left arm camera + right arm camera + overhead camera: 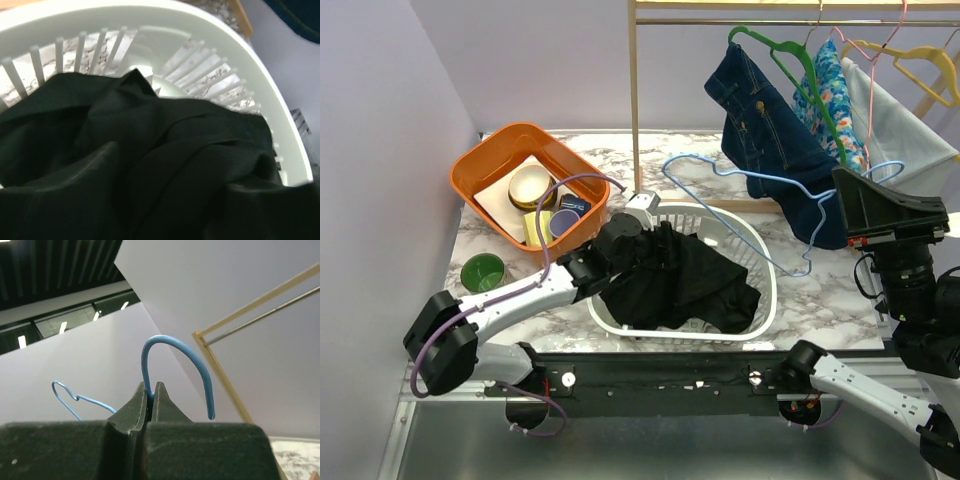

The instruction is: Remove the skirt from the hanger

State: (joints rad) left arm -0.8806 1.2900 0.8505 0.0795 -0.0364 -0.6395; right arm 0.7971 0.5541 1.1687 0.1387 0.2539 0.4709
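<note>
- Black skirt: heaped in white basket; folds fill left wrist view.
- Left claw: atop skirt, seen overhead only; released or clenched, cannot tell.
- Right claw: clenched on blue hanger hook, plain in wrist view only.

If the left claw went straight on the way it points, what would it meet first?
Most likely the black skirt heaped in the white basket, right ahead of it; depth is unclear.

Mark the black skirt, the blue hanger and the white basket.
black skirt [675, 280], top external view, middle of the bunched cloth.
blue hanger [166, 338], right wrist view, top of its hook.
white basket [220, 37], left wrist view, far rim.
</note>
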